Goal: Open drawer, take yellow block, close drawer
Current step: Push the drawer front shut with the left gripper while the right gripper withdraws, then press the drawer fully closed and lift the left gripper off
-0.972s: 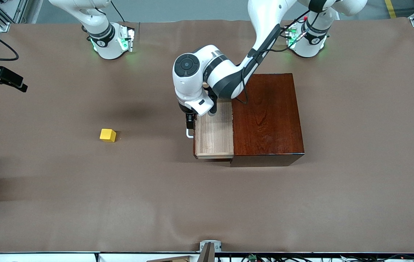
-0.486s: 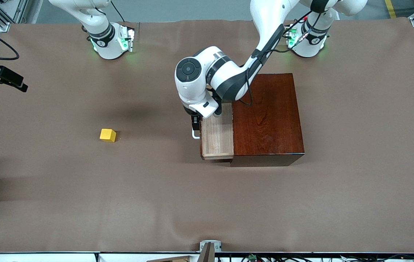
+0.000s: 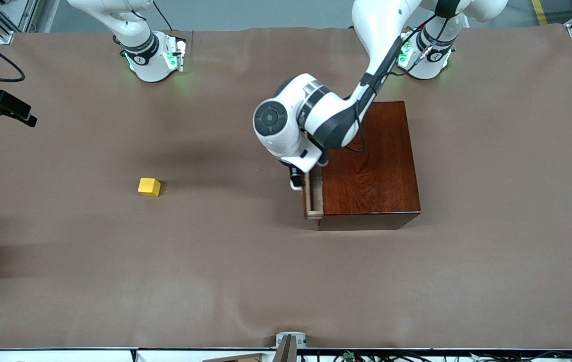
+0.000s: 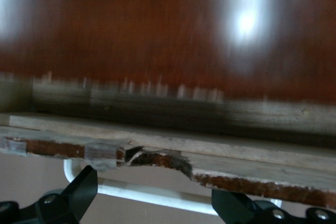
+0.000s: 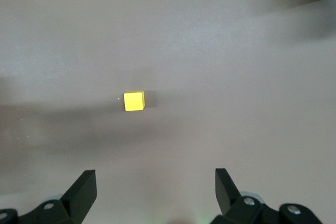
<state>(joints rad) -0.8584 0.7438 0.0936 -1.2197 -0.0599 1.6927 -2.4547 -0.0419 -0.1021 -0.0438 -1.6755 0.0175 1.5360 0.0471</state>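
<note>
The left gripper (image 3: 295, 182), fingers spread wide around the white handle (image 4: 157, 195), is pushing the drawer (image 3: 313, 195) nearly shut at the table's middle. The right gripper (image 5: 156, 192) is waiting, wide open and empty, high over the yellow block (image 3: 149, 187). Next: push it fully in.

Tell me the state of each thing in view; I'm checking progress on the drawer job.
drawer: nearly shut, a narrow strip out.
yellow block: on the table, outside the drawer.
left gripper: open, at the white handle.
right gripper: open, above the block.
</note>
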